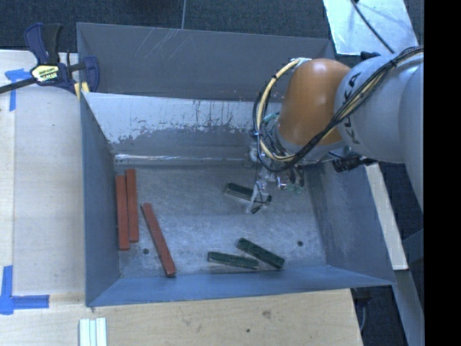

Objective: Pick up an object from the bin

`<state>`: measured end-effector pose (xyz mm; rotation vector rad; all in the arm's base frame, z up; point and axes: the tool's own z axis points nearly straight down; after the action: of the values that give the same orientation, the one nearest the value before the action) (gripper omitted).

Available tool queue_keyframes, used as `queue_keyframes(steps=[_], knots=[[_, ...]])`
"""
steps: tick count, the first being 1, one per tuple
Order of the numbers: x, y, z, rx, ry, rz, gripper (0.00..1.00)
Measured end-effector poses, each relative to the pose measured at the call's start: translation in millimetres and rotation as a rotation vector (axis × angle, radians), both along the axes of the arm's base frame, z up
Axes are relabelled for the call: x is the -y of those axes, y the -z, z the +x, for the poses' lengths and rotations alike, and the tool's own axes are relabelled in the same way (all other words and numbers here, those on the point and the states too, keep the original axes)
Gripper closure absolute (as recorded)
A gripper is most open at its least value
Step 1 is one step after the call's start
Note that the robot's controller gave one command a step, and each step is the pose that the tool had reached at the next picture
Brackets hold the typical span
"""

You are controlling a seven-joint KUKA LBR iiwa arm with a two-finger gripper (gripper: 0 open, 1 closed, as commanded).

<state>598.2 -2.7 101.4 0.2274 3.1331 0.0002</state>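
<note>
Lying just left of the jaws, a small dark green flat bar (236,190) sits on the floor of the grey metal bin (180,63), approx mid-floor, nearer the back wall. Its long axis runs roughly left-right, right end dipping slightly toward the jaws; touching or not, can't tell. Jaws: can't tell if open or closed, since the orange wrist cover (313,99) & cables hang over them. Two other dark green bars (245,258) lie by the front wall, three red-brown bars (127,207) at left.
</note>
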Motion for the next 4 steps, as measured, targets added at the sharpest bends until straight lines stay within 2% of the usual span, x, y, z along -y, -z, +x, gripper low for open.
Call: queue_keyframes(steps=[1, 2, 3, 4], knots=[[8.9, 31.9, 8.4, -0.002, 0.150, 0.000, 0.00], [9.3, 31.4, 9.0, -0.001, 0.148, -0.001, 0.00], [9.2, 30.3, 10.0, 0.002, 0.147, 0.000, 1.00], [10.0, -30.8, 12.6, 0.010, 0.144, 0.000, 1.00]])
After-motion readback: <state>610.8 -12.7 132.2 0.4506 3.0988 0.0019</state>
